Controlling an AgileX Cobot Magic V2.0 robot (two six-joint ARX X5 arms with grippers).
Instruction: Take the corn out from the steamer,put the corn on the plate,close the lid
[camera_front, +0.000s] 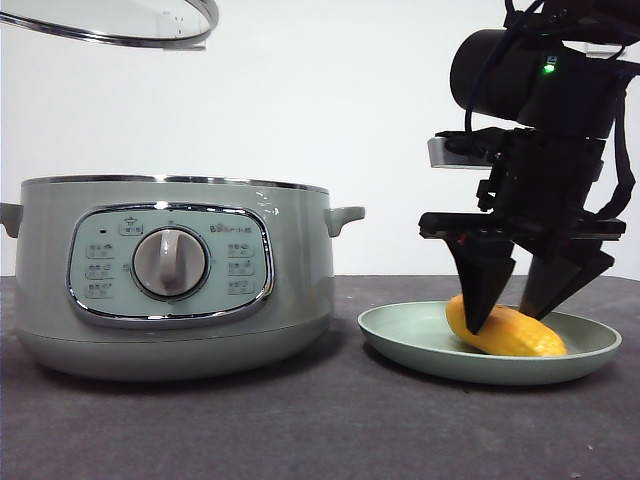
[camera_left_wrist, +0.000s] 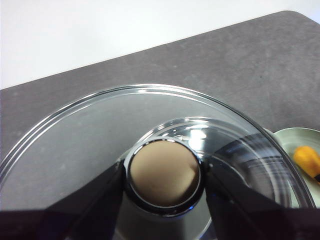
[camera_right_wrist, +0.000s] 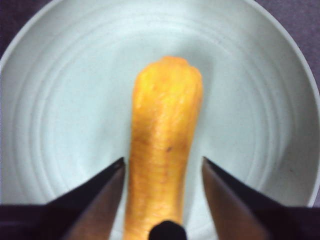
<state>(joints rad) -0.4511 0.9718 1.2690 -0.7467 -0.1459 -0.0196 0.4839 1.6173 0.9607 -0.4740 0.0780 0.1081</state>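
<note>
The yellow-orange corn (camera_front: 515, 335) (camera_right_wrist: 165, 135) lies on the pale green plate (camera_front: 400, 335) (camera_right_wrist: 65, 100) at the right. My right gripper (camera_front: 500, 320) (camera_right_wrist: 163, 167) straddles it from above, open, with a thin gap on each side of the cob. The sage-green steamer (camera_front: 170, 270) stands uncovered at the left. High above it hangs the glass lid (camera_front: 120, 25) (camera_left_wrist: 75, 145), and my left gripper (camera_left_wrist: 165, 172) is shut on its round knob (camera_left_wrist: 163, 172). Through the lid's edge, the left wrist view also catches the corn (camera_left_wrist: 307, 160) and the plate (camera_left_wrist: 290, 137).
The dark grey tabletop (camera_front: 330, 430) runs under the steamer and the plate, with a narrow strip between them. A white wall stands behind. The steamer's side handle (camera_front: 345, 215) points toward the plate.
</note>
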